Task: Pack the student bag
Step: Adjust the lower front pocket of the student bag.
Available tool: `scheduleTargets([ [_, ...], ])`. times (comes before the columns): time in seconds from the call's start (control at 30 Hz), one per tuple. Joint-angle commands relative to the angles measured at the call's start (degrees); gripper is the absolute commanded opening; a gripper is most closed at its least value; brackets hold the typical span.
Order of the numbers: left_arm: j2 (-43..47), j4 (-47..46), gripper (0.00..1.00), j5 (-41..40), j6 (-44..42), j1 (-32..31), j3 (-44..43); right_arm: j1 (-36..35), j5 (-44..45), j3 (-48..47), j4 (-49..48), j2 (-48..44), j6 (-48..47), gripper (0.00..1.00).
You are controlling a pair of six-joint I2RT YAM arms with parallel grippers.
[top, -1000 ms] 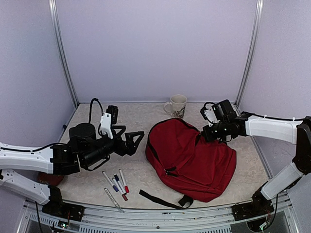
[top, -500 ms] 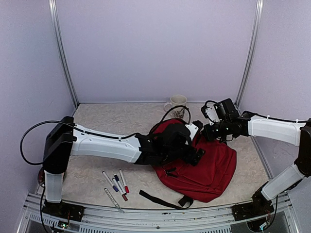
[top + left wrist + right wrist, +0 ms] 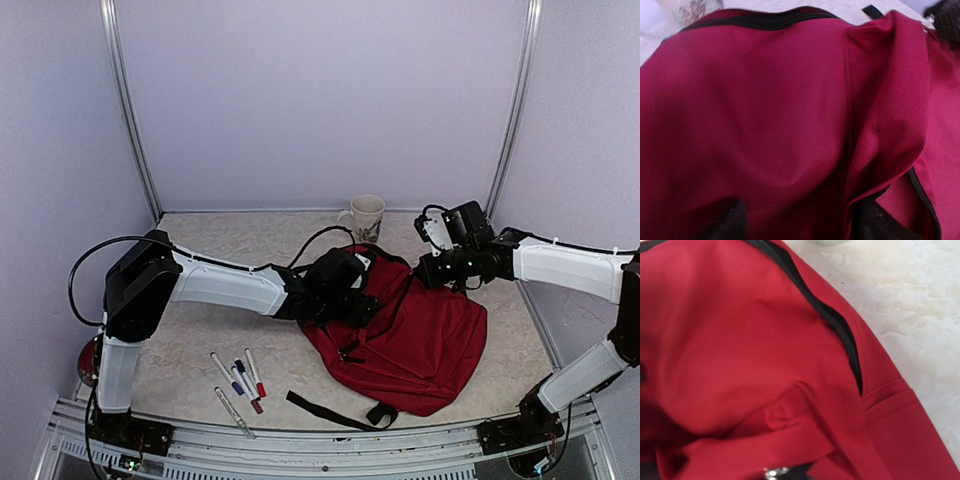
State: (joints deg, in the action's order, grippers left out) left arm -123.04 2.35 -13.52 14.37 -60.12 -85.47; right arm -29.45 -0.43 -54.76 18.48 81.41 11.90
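The student bag (image 3: pixel 420 340), dark red with black zippers, lies on the right half of the table. My left gripper (image 3: pixel 352 305) presses into its upper left part. In the left wrist view red fabric (image 3: pixel 780 100) fills the frame, and the two dark fingertips (image 3: pixel 735 225) stand wide apart with a bulge of cloth between them. The left gripper (image 3: pixel 805 222) is open. My right gripper (image 3: pixel 425 272) is shut on the bag's upper right edge. A pinched fold of fabric (image 3: pixel 790 405) runs down to it at the bottom of the right wrist view.
A white patterned mug (image 3: pixel 366 217) stands at the back, just behind the bag. Several markers (image 3: pixel 240 380) lie near the front left. A black strap (image 3: pixel 335 412) trails from the bag toward the front edge. A red object (image 3: pixel 88 362) sits by the left arm's base.
The left arm has swung from the table's left side onto the bag, then drawn back a little to the left. Its jaws have narrowed slightly. The right arm has not moved.
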Motion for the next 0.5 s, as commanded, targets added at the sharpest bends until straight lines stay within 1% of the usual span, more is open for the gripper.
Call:
scheduleTargets([
  [0.0,2.4,-0.3,0.6,2.3,1.5,0.5,3.3,0.5,0.4,-0.8,0.2,-2.1,0.4,0.0],
  [0.07,4.0,-2.7,0.46,4.1,1.1,0.4,5.0,0.5,0.9,-1.2,0.8,-2.0,0.3,0.0],
  [0.13,5.0,-4.3,0.25,5.9,0.5,0.4,5.9,0.5,1.5,-1.9,1.8,-1.7,0.5,0.0],
  [0.17,5.1,-4.7,0.12,7.0,0.3,0.4,6.1,0.5,2.0,-2.4,2.6,-1.5,1.0,0.0],
  [0.2,5.2,-5.0,0.03,7.7,0.3,0.4,6.2,0.5,2.8,-3.5,4.3,-1.2,1.8,0.0],
  [0.23,5.2,-5.1,0.0,8.3,0.5,0.3,6.5,0.5,3.6,-4.6,5.9,-1.0,3.1,0.04],
  [0.27,5.3,-5.6,0.0,8.8,0.8,0.2,6.7,0.5,3.9,-5.8,7.9,-0.8,4.4,0.14],
  [0.37,5.5,-7.6,0.0,10.0,2.0,-0.1,8.1,-2.1,10.2,-8.4,12.0,-2.9,8.8,0.44],
  [0.4,5.5,-8.2,0.0,10.3,2.3,-0.2,8.4,-3.8,13.7,-8.9,12.9,-4.0,10.7,0.57],
  [0.43,5.4,-8.6,0.0,10.3,2.5,-0.3,8.6,-5.6,16.0,-9.1,13.7,-5.1,13.1,0.74],
  [0.47,5.3,-8.8,0.0,10.3,2.7,-0.4,8.6,-7.4,17.2,-8.9,14.1,-5.8,16.0,0.84],
])
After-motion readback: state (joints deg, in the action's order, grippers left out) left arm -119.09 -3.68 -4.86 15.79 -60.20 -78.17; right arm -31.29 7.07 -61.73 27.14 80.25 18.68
